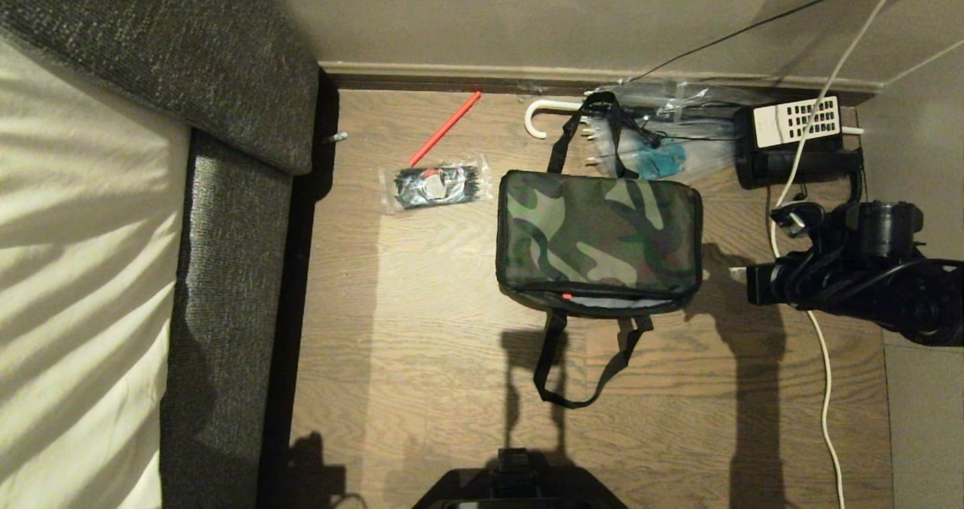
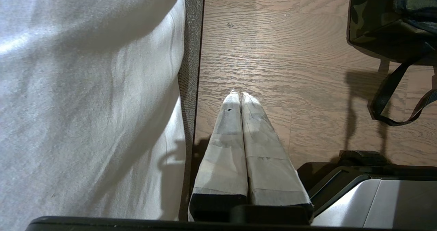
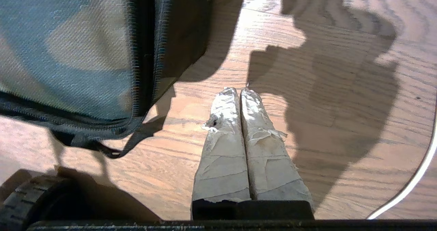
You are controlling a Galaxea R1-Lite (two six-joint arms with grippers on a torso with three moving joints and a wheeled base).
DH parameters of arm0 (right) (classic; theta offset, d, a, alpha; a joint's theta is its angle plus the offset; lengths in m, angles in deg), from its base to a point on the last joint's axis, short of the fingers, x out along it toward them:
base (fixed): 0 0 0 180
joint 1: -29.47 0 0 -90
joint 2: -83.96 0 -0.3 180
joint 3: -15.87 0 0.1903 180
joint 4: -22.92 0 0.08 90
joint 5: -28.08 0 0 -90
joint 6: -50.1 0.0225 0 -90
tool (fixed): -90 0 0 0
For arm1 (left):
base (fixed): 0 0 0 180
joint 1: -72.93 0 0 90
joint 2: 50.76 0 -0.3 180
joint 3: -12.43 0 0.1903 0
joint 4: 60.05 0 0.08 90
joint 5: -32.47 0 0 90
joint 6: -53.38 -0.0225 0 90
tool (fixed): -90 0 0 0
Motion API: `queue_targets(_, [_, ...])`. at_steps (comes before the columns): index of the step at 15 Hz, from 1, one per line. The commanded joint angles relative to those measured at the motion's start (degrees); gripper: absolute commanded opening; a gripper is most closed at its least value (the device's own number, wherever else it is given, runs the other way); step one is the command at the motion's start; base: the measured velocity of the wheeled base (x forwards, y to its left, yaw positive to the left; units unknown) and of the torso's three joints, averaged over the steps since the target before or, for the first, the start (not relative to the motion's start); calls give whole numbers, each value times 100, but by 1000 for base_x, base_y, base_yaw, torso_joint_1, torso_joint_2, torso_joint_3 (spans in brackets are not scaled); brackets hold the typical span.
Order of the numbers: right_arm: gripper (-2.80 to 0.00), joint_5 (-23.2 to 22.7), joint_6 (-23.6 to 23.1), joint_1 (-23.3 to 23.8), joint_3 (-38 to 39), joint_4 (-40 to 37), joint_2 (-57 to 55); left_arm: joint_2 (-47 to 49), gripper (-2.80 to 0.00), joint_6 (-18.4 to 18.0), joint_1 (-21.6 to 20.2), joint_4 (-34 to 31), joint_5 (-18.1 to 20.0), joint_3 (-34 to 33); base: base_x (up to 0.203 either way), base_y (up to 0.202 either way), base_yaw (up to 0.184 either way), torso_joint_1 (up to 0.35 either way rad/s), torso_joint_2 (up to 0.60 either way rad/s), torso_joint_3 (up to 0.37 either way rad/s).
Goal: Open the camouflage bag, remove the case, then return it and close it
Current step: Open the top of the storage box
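The camouflage bag (image 1: 599,242) lies flat on the wooden floor, green and dark on top, with a small red spot on its near edge. One black strap (image 1: 572,366) loops toward me and another runs off behind it. The case is hidden. My right gripper (image 1: 736,273) hovers just right of the bag, pointing at its right side; it is shut and empty. In the right wrist view the right gripper (image 3: 240,90) hangs over bare floor beside the bag's zipped corner (image 3: 68,53). My left gripper (image 2: 239,94) is shut and empty, parked low by the bed edge, with the bag (image 2: 392,15) farther off.
A bed with a grey upholstered frame (image 1: 226,268) fills the left side. Behind the bag lie a clear packet of black items (image 1: 433,185), a red stick (image 1: 446,127), a white-handled umbrella (image 1: 542,117) and a black telephone (image 1: 798,136). A white cable (image 1: 825,373) trails along the right.
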Motion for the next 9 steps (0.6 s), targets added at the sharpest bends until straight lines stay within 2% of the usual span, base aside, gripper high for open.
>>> queue_targets(1, [-280,-233,426,30,-58,84,52,0,-280,0,-1,5,2,-9,0,0,0,0,0,0])
queue_targets(3, [-280,-1063,1913,7,-136,192,57,-9,-280,0,-9,-1,2,-9,0,0,0,0,0,0])
queue_targets(4, [-280,-1607,2455,-4,-175,255,32,0,-280,0,-1,5,2,-9,0,0,0,0,0,0])
queue_targets(5, [-280,-1852,2574,-6,-218,297,-64,-8,-280,0,-1,6,2,-9,0,0,0,0,0,0])
queue_targets(9, [-280,-1880,2649,31,-395,363,-240,-2,-280,0,-1,0,2,-9,0,0,0,0,0,0])
